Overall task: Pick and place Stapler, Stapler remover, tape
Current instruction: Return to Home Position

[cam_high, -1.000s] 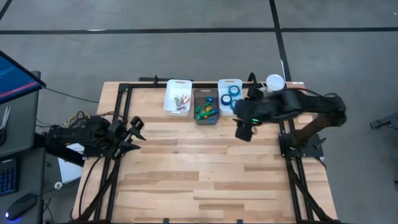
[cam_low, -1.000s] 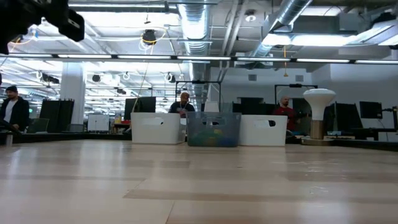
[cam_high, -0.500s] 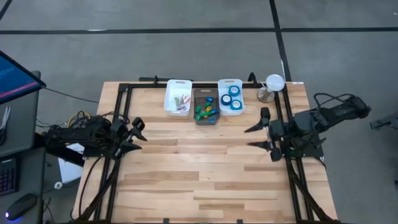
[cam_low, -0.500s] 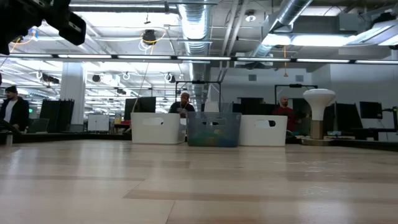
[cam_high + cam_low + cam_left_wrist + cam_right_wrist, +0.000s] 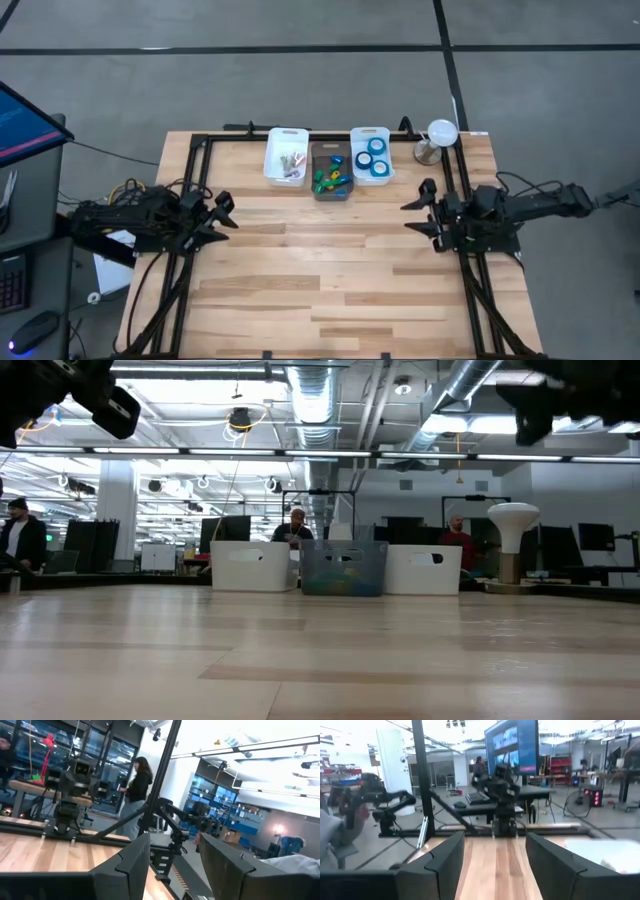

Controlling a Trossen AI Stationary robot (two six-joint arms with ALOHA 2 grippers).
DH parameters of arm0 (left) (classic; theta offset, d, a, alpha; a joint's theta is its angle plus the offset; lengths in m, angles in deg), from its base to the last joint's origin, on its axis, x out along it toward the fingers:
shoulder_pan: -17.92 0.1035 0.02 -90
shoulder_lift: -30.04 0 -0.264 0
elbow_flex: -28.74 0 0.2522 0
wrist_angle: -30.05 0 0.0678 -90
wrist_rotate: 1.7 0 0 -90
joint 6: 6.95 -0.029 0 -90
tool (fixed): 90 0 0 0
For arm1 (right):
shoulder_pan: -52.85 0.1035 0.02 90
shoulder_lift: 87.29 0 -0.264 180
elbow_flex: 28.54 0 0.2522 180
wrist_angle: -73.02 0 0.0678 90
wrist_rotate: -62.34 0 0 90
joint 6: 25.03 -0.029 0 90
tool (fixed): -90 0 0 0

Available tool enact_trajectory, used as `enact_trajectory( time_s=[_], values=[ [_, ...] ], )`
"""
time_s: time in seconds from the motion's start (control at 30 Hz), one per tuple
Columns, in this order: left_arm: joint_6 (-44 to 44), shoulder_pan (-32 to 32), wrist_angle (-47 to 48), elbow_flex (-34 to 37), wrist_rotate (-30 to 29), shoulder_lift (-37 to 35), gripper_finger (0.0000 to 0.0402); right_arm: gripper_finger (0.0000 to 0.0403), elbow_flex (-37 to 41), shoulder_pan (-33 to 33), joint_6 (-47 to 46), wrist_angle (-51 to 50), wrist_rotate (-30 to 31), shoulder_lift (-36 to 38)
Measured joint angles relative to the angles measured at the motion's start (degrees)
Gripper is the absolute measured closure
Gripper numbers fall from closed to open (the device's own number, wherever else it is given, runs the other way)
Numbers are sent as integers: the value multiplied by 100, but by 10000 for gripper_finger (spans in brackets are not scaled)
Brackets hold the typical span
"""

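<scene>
Three blue tape rolls (image 5: 372, 156) lie in the right-hand white bin (image 5: 371, 133) at the table's far edge. The left-hand white bin (image 5: 287, 134) holds small pale pieces, and the grey bin (image 5: 330, 191) between them holds green, yellow and blue pieces. I cannot tell which of these is a stapler or a stapler remover. My left gripper (image 5: 226, 211) hovers open at the table's left edge. My right gripper (image 5: 415, 208) hovers open at the right edge, nearer me than the bins. In the right wrist view the open fingers frame the bare wood and the opposite arm.
A white mushroom-shaped lamp (image 5: 438, 136) stands at the far right corner, beside the tape bin. Black frame rails (image 5: 196, 190) run along the left, right and far edges. The wooden tabletop (image 5: 320, 270) lies bare between the arms. In the low view, people stand beyond the bins (image 5: 345, 568).
My right arm has drawn back from beside the tape bin toward the table's right edge. Its gripper, which pointed down a second ago, now lies level and points toward the table's left. The bins and their contents have stayed put.
</scene>
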Motion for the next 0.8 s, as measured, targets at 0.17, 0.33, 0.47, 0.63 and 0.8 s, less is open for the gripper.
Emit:
enact_trajectory(
  time_s=[0.17, 0.33, 0.47, 0.63, 0.8],
  values=[
    [2, 0, 0, 0, -1, 89, 239, 195, 711, -233, -220, -1, -255, 510],
    [-1, 0, -15, 0, -1, 222, 239, 191, 1043, -325, -557, -57, -241, 758],
    [-1, 0, -49, 0, -3, 365, 239, 190, 1046, -252, -515, -6, -242, 752],
    [-3, -96, -45, 0, -3, 455, 239, 190, 1048, -132, -622, -57, -236, 697],
    [-1, -153, -53, 0, -3, 402, 239, 190, 1048, -106, -812, -61, -234, 671]
  ],
)
